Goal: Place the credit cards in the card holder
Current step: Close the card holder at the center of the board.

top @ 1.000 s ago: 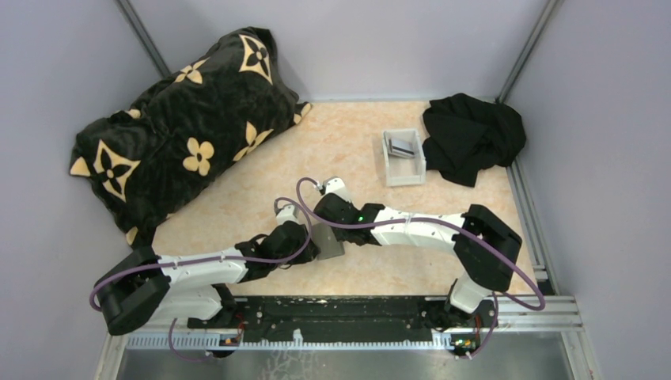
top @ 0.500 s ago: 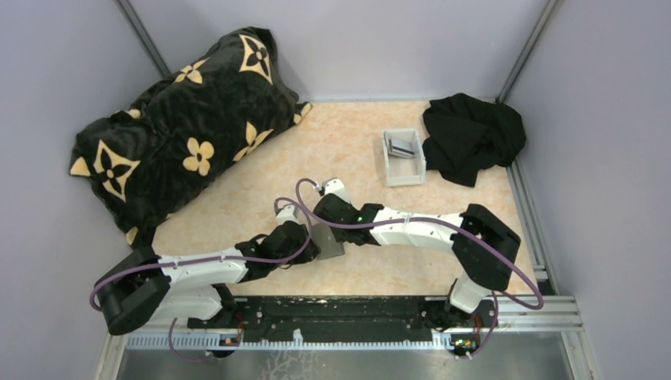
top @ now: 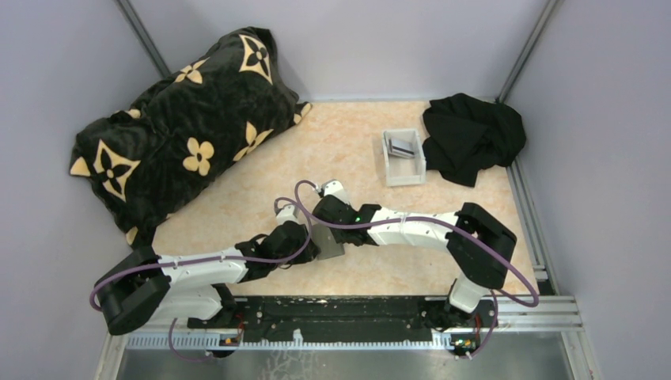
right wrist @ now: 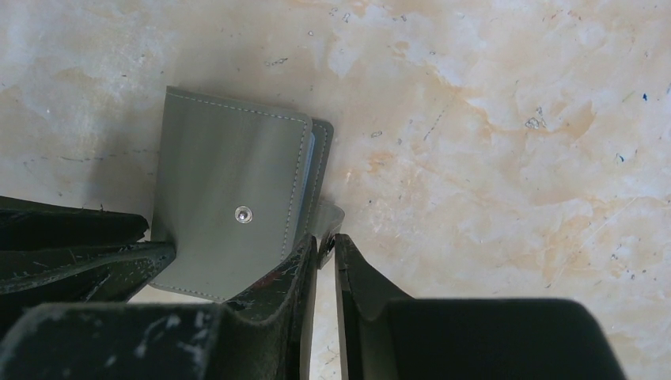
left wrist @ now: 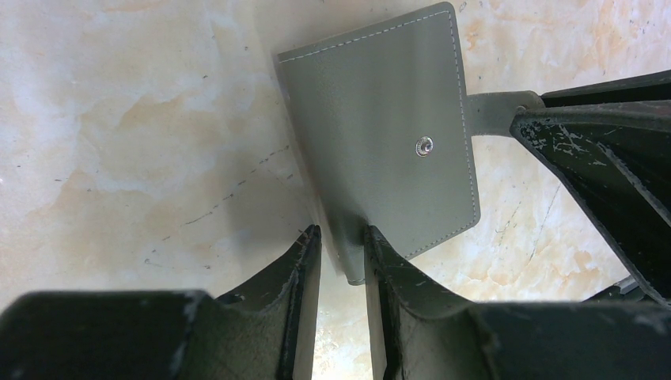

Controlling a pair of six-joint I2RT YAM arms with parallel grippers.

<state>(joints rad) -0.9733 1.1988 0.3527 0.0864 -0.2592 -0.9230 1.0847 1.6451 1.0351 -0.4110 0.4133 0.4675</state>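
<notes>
Left pincer (left wrist: 340, 241): I am seeing it holding the left edge of the card holder (left wrist: 380, 134), with its jaws drawn narrow and the grey edge sitting between them.
Card holder: it is lying folded shut on the surface (top: 261, 198), near and about centre, just in front of the two arm bases, with its snap stud (left wrist: 425, 146) facing up.
Right pincer (right wrist: 324, 241): its jaws are standing almost together at the closure strap (right wrist: 331, 218) on the holder's right side. I cannot tell whether they are truly pinching it.
Risk, near: I am judging that a pull on the strap could slide the whole holder instead of opening it, because the left grip is only biting a thin margin. The soft material could also be slipping out of either pincer.
Risk, pincers: the two sets of fingers are working very close together, so a small misjudgement could be knocking one into the other.
Wrist views: these are giving me the stitching, the stud, the strap and the jaw gaps.
Top view: this is hiding all of that under the arms, but it alone is showing me where the cards are waiting.
Credit cards (top: 403, 146): they are sitting in a white tray (top: 405, 180), far right and well apart from the holder.
Risk, far: I am expecting thin flat cards to be awkward to lift out of the tray, which may be shifting under the attempt.
Far clutter: a black cloth (top: 473, 134) is lying just beside the tray, and a large patterned cushion (top: 182, 127) is filling the far left.
</notes>
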